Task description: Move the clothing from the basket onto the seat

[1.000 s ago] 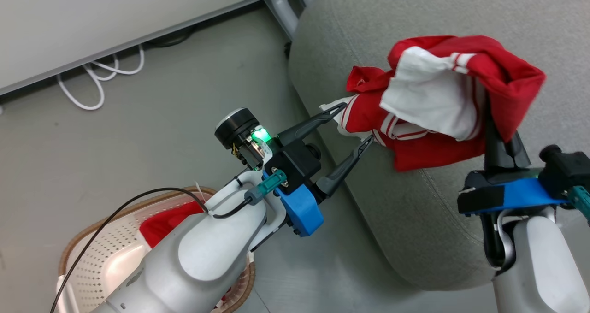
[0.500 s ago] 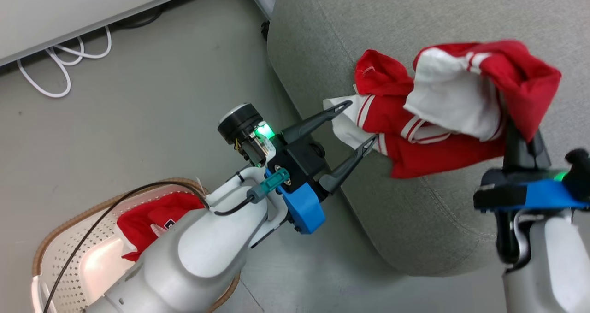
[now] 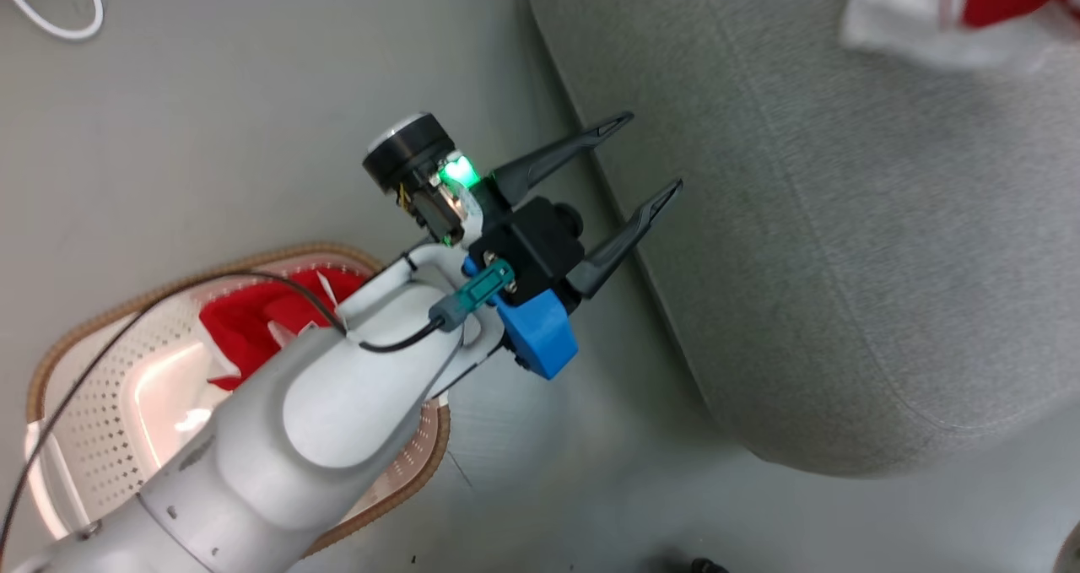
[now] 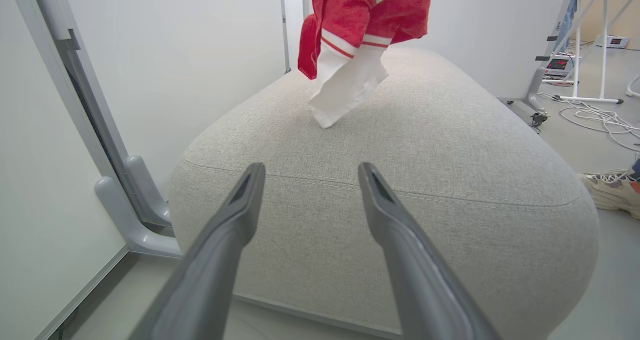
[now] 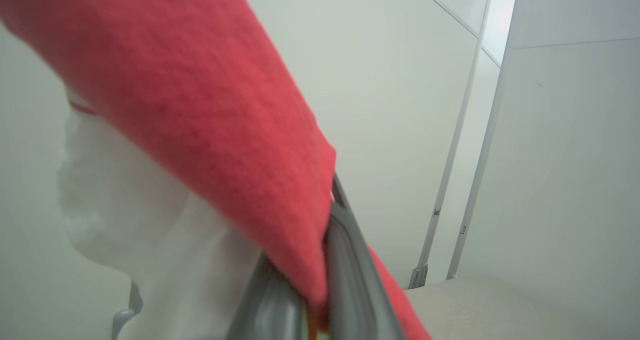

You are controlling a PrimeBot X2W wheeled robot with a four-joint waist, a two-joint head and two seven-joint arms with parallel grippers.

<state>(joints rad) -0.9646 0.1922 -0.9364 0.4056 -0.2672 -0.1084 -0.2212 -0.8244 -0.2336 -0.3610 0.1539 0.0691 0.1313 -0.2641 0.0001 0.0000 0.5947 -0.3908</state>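
Note:
A red garment with white trim [image 4: 360, 19] hangs above the grey seat [image 4: 400, 180], its white end touching the top. My right gripper [image 5: 312, 290] is shut on this clothing [image 5: 200, 104]. In the head view that garment [image 3: 928, 16] is blurred at the top right, over the seat [image 3: 844, 261]. My left gripper [image 3: 654, 152] stands open beside the seat's near edge with nothing between its fingers; it points at the seat's side [image 4: 308, 172]. A second red garment [image 3: 245, 328] lies in the cream basket [image 3: 84, 337], partly hidden by my left forearm.
A white cable [image 3: 51, 16] loops on the floor at the head view's top left. White wall panels and a grey bracket [image 4: 125, 205] stand left of the seat. A shoe [image 4: 610, 195], floor cables [image 4: 590, 119] and a metal stand [image 4: 575, 39] lie to its right.
The head camera has shifted. The held garment has moved away from my left fingertips, farther in over the seat, and my right gripper has left the head view. The left gripper stays open.

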